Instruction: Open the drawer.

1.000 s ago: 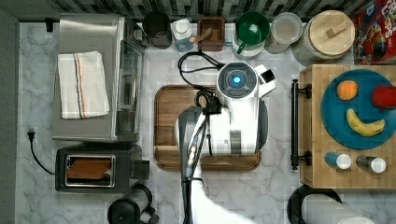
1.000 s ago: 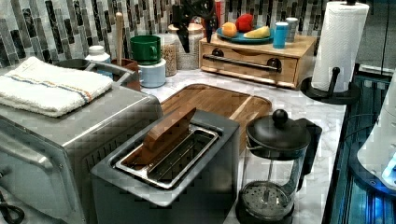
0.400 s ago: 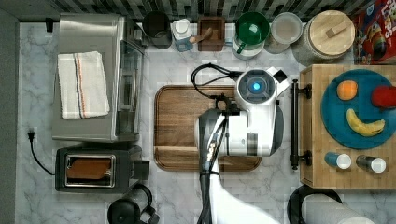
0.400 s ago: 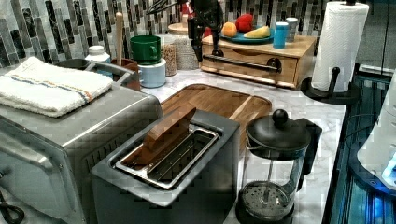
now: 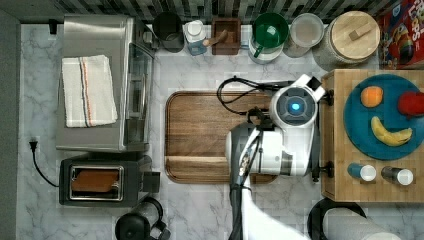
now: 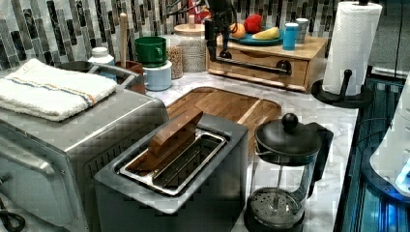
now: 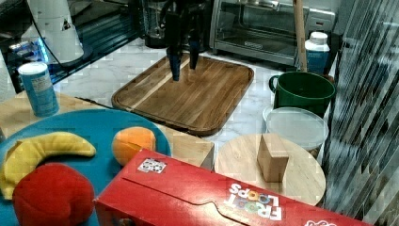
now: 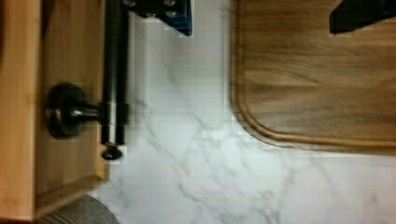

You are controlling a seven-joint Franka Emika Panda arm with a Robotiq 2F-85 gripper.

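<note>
I see drawer (image 6: 263,65) shut, past tray (image 5: 210,135). Gripper (image 7: 182,59) jaws apart, beside handle (image 8: 114,70). Wood front stiff, bar thin, maybe slippery. I would grab bar's middle.

Arm (image 5: 265,150) reaching forward, hand (image 7: 182,61) pointing down, fingers parted

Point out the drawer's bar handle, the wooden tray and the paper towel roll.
bar handle (image 6: 251,65): left view, middle of the black bar.
wooden tray (image 5: 200,132): top view, bare board surface.
paper towel roll (image 6: 350,43): left view, middle of the white roll.
</note>
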